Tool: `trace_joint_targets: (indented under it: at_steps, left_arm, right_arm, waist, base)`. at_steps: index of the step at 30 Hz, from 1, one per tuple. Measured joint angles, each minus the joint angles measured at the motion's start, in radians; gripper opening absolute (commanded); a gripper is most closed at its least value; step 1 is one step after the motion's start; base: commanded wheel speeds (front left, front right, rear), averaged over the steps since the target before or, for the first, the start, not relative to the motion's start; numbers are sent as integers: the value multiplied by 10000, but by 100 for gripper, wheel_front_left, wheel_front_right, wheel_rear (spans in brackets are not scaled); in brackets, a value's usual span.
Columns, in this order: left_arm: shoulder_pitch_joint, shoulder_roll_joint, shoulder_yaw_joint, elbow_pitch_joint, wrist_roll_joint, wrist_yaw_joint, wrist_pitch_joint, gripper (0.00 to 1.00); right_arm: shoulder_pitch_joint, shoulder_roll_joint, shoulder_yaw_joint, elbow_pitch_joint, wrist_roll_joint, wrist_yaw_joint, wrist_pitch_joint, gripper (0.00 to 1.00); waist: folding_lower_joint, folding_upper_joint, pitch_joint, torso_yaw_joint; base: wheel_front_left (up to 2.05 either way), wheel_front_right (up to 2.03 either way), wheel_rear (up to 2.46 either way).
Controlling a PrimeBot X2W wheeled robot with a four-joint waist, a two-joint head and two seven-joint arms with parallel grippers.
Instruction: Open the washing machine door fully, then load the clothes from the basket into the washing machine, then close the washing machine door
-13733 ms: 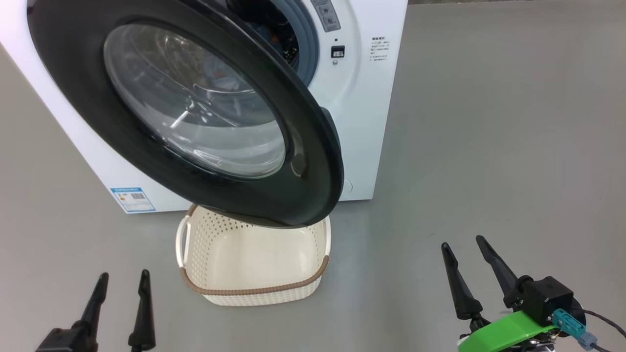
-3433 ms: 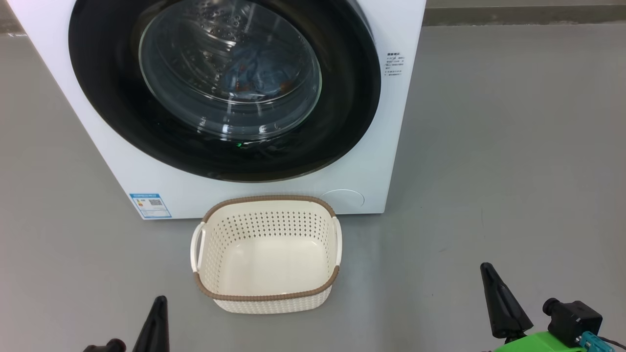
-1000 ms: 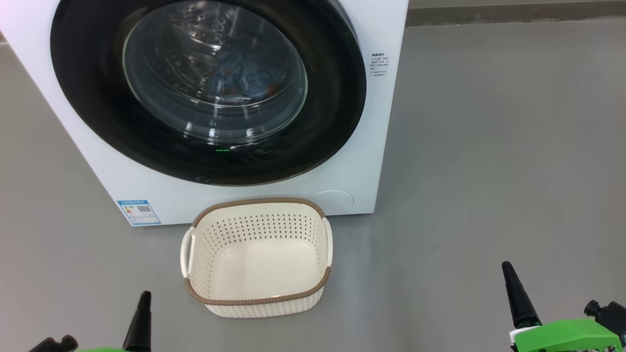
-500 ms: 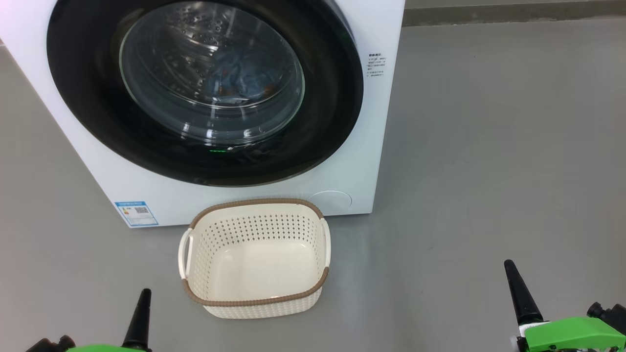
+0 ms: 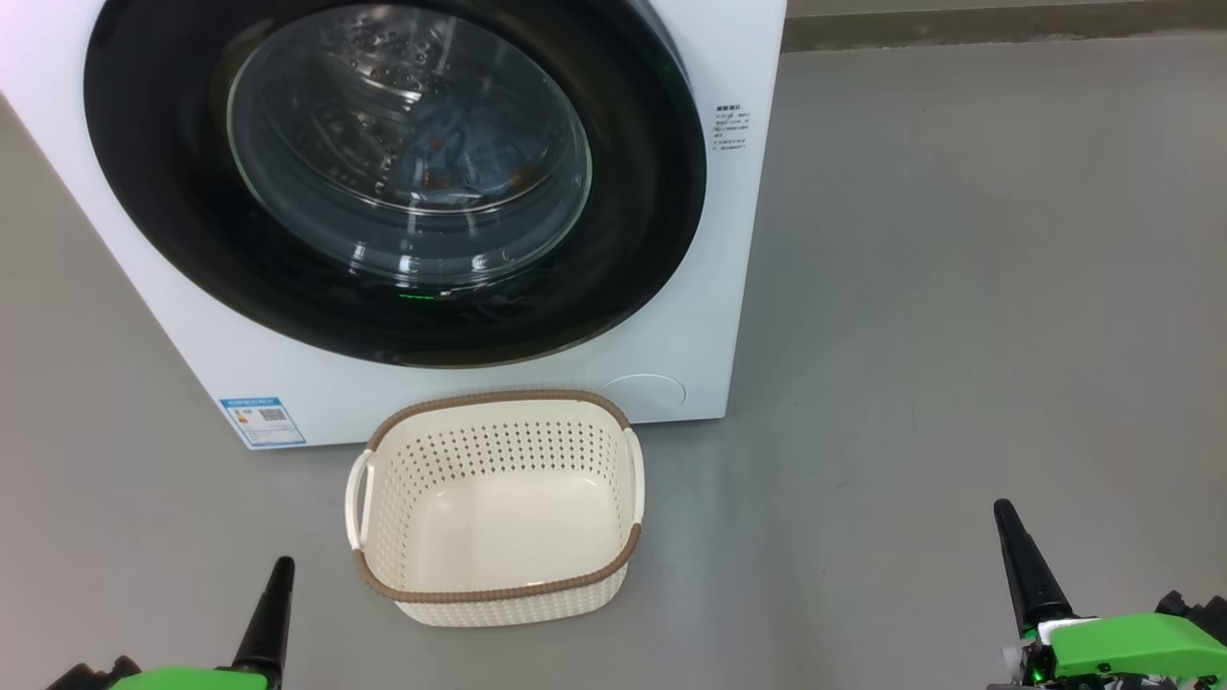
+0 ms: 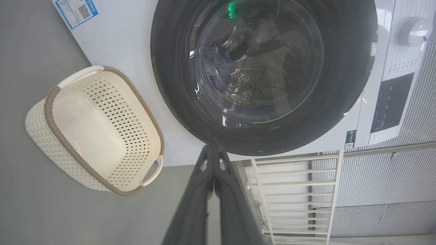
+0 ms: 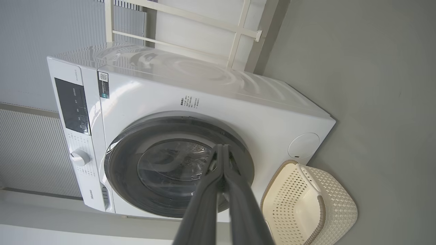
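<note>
Down at seven o'clock in the head view, the left pincer (image 5: 279,580) rises as one dark spike from a bright green plastic mount (image 5: 182,678). Its two long fingers are pressed flat together with nothing between them. The left wrist view confirms it: both tips meet in a single point.

Up at twelve o'clock from that pincer, a small blue-edged label sticker (image 5: 262,420) sits on the lower left corner of the big white box-shaped washing machine (image 5: 733,240). The large round glossy black washing machine door (image 5: 637,201) lies flush against the white front, closed, and takes up most of eleven to one o'clock. A tiny green light (image 5: 414,296) glows at the door's six o'clock.

Through the clear bulging glass bowl (image 5: 316,192) at its centre, the soft blue clothes with orange specks (image 5: 460,144) lie inside the perforated steel drum (image 5: 374,57).

At six o'clock from the door, the small cream perforated plastic basket with a brown woven-look rim (image 5: 498,592) stands upright on the smooth grey floor (image 5: 959,287), just in front of the machine's foot. Its bare cream bottom shows. Whether it touches the machine cannot be told.

At the machine's lower right corner sits a round white flap (image 5: 654,391).

Far over at five o'clock, well apart from the basket, the right pincer (image 5: 1008,527) points up from another green mount. Its fingers are likewise squeezed together and hold nothing.
</note>
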Motion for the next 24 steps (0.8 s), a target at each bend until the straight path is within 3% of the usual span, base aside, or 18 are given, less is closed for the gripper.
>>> trace_joint_targets:
  at_steps: [24]
  left_arm:
    - [-372, 0, 230, 205, -2188, 0, 617, 0]
  right_arm:
    - [-228, 0, -203, 167, 2178, -31, 610, 0]
  waist:
    - [-1, 0, -6, -96]
  base:
    - [0, 0, 0]
